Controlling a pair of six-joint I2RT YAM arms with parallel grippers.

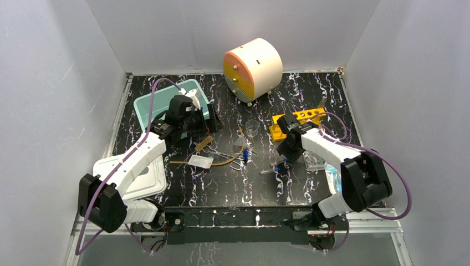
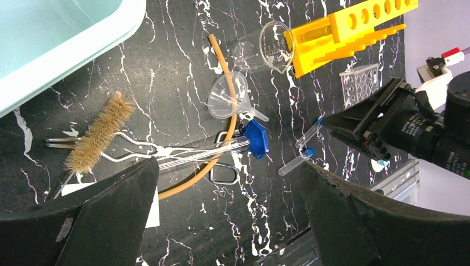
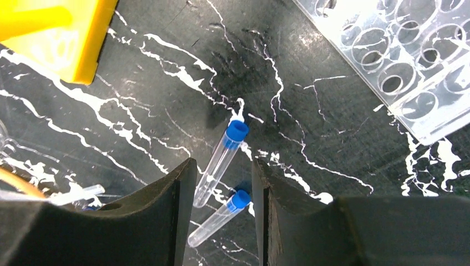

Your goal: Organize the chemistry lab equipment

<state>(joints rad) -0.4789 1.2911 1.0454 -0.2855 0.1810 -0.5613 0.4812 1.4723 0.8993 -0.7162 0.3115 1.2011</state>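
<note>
Right claw (image 3: 223, 172) is standing partly open, gripping nothing, its fingers (image 3: 166, 221) straddling two blue-capped tubes (image 3: 220, 160). The tubes are lying on the table (image 3: 343, 166) in front of yellow rack (image 3: 66, 33), left of well plate (image 3: 410, 66). Left claw (image 2: 228, 166) is hanging wide open, empty.

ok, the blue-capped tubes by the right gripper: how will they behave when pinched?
Probably prone to rolling: both blue-capped tubes are round and lie flat on the smooth tabletop. Likely light and stiff, being thin, clear and seemingly empty. The slick wall may slip in the right gripper unless squeezed squarely.
</note>
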